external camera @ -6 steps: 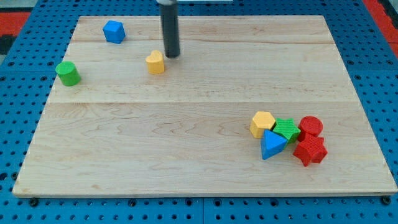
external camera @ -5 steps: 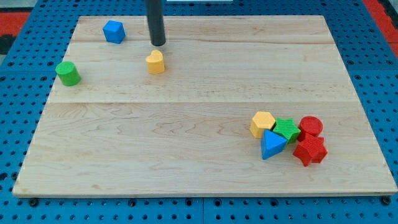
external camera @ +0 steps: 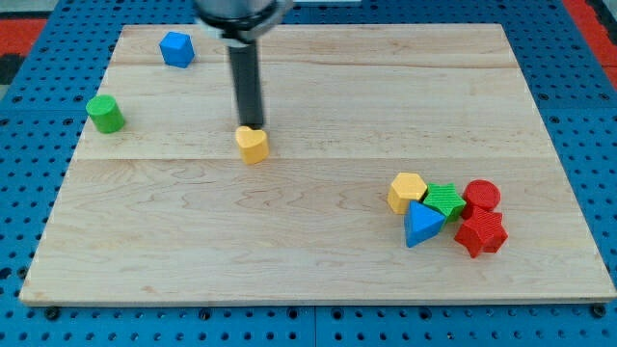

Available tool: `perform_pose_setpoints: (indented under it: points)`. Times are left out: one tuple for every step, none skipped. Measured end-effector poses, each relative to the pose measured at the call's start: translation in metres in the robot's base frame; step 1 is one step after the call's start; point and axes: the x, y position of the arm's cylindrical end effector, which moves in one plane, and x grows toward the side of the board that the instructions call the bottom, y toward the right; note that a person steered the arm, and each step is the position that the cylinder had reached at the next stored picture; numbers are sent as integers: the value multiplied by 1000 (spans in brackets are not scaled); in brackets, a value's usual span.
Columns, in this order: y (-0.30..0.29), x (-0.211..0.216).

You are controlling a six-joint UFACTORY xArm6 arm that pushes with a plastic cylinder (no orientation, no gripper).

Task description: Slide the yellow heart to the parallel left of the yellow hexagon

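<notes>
My tip [external camera: 253, 126] touches the top edge of the small yellow heart block [external camera: 252, 145], mid-board on the wooden table top [external camera: 193, 251]. No jaws; bare rod only. Push under way. Yellow hexagon block [external camera: 407, 191] lies well apart, lower right; next push likely needs down-right heading.

my tip [external camera: 253, 126] touching yellow heart [external camera: 253, 145] from above, yellow hexagon [external camera: 407, 191] far right

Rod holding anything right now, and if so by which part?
Nothing is held. My tip only presses against the top edge of the small yellow heart block, from the side towards the view's top.
</notes>
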Motion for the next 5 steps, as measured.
perform_pose_setpoints:
  points:
    - [54,52]
    - [114,106]
    - [40,48]
    - [-37,24]
    - [-13,50]
